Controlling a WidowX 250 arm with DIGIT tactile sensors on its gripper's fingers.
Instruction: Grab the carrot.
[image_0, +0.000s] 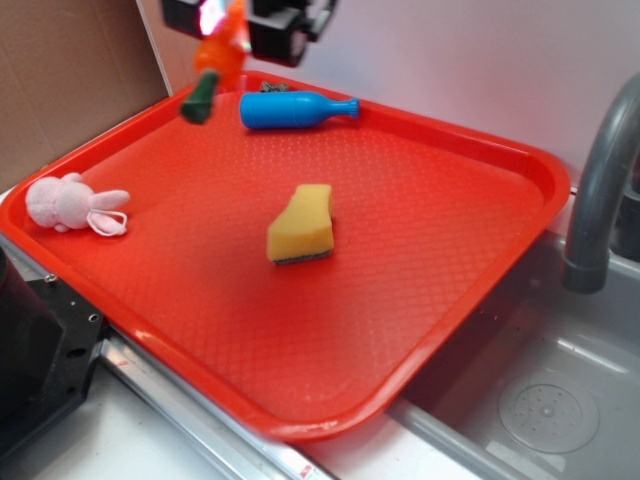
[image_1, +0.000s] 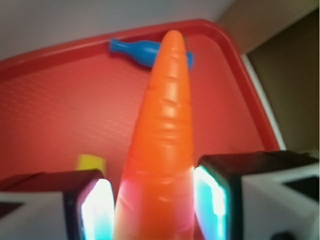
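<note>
The carrot (image_0: 218, 58) is glossy orange with a dark green stub at its lower end. It hangs in the air above the far left corner of the red tray (image_0: 545, 175). My gripper (image_0: 232, 30) is shut on it at the top edge of the exterior view. In the wrist view the carrot (image_1: 167, 125) fills the middle, with a lit finger pressed against each side, and my gripper (image_1: 155, 205) clamps its thick part. Its far end points over the tray (image_1: 50, 115) toward the blue bottle.
A blue bottle (image_0: 290, 110) (image_1: 142, 52) lies on its side near the tray's back rim. A yellow sponge (image_0: 302, 225) (image_1: 91, 162) sits mid-tray and a pink toy bunny (image_0: 70, 203) at the left rim. A grey faucet (image_0: 600, 190) and sink (image_0: 550, 400) are on the right.
</note>
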